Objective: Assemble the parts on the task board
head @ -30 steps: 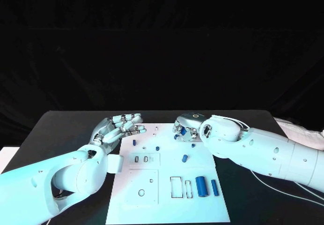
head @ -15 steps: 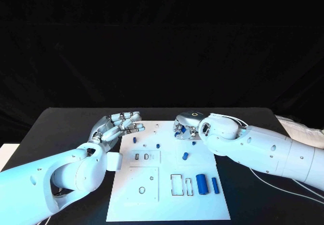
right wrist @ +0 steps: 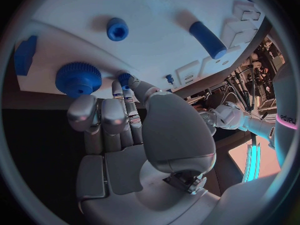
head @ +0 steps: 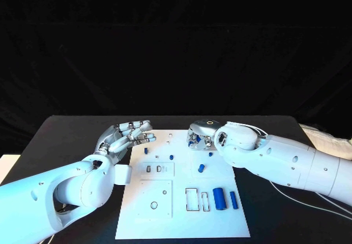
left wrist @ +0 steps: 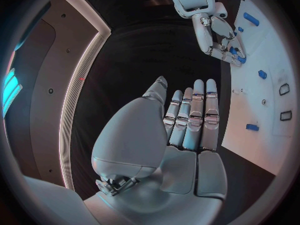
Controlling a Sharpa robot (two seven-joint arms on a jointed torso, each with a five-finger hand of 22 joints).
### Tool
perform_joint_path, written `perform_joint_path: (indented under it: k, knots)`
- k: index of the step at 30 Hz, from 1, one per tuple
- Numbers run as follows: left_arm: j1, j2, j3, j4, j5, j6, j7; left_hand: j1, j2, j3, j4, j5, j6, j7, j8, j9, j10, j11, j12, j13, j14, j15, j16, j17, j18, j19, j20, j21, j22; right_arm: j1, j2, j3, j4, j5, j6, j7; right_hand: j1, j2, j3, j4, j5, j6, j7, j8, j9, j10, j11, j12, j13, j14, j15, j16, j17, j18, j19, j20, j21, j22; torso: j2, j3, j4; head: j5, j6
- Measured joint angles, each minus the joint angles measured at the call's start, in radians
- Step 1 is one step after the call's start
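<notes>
The task board (head: 183, 203) lies flat in the middle of the black counter (head: 66, 137), and your right robot hand (head: 199, 136) hangs over its far right corner with fingers curled down among the small blue pieces there. In the right wrist view the fingertips (right wrist: 125, 82) sit right at a tiny blue peg (right wrist: 125, 78), beside a toothed blue gear (right wrist: 78, 78); you cannot tell whether anything is actually pinched. Your left robot hand (head: 130, 136) hovers part open, fingers together and loosely bent, holding nothing, at the board's far left edge.

Outward, a blue cylinder (head: 218, 197) and a thinner blue rod (head: 233, 200) lie loose near the right edge, beside empty rectangular slots (head: 191, 201). These parts look like hard, light plastic, probably slick and prone to rolling, so take the cylinder across its middle. The counter is matte; dark drapes back the room.
</notes>
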Motion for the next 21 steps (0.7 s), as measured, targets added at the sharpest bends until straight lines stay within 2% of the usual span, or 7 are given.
perform_joint_path:
  k: [4, 13, 21]
  knots:
    - [0.000, 0.000, 0.000, 0.000, 0.000, 0.000, 0.000, 0.000, 0.000, 0.000, 0.000, 0.000, 0.000, 0.000, 0.000, 0.000, 0.000, 0.000, 0.000, 0.000, 0.000, 0.000, 0.000, 0.000, 0.000, 0.003, 0.003, 0.000, 0.000, -0.002, 0.001, -0.001, 0.005, -0.001, -0.029, -0.001, 0.008, 0.000, 0.007, -0.001, -0.003, 0.004, 0.004, 0.002, 0.002, 0.004, 0.004, -0.003, 0.000, 0.000, 0.000, 0.005, 0.004, 0.000, 0.000, 0.000, 0.003, 0.005, 0.001, -0.0003, 0.0015, -0.001, 0.001]
    - [0.000, -0.002, 0.000, 0.004, 0.001, 0.000, -0.001, 0.000, 0.000, 0.000, 0.000, 0.000, 0.000, 0.000, 0.000, 0.000, 0.000, 0.000, 0.000, 0.000, 0.000, 0.000, 0.000, 0.000, 0.000, 0.003, 0.003, 0.000, 0.000, -0.001, 0.017, 0.000, 0.013, -0.001, -0.139, -0.014, 0.015, -0.004, 0.026, -0.007, -0.008, 0.003, 0.004, 0.001, 0.002, 0.004, 0.004, -0.007, 0.000, 0.000, 0.000, 0.015, 0.007, 0.000, 0.000, 0.000, 0.012, 0.012, 0.004, -0.0011, 0.0058, 0.004, 0.005]
    - [0.000, -0.004, 0.000, 0.013, 0.001, 0.000, -0.001, 0.000, 0.000, 0.000, 0.000, 0.000, 0.000, 0.000, 0.000, -0.001, 0.000, 0.000, 0.000, 0.000, 0.000, 0.000, 0.000, 0.001, 0.000, 0.003, 0.003, 0.000, 0.000, 0.002, 0.049, 0.000, -0.007, -0.001, -0.212, -0.029, 0.020, -0.007, 0.029, -0.010, -0.011, 0.003, 0.004, -0.002, 0.002, 0.004, 0.004, -0.005, -0.001, 0.000, 0.000, 0.014, 0.007, 0.000, 0.000, 0.000, 0.012, 0.012, 0.006, -0.0029, 0.0092, 0.005, 0.005]
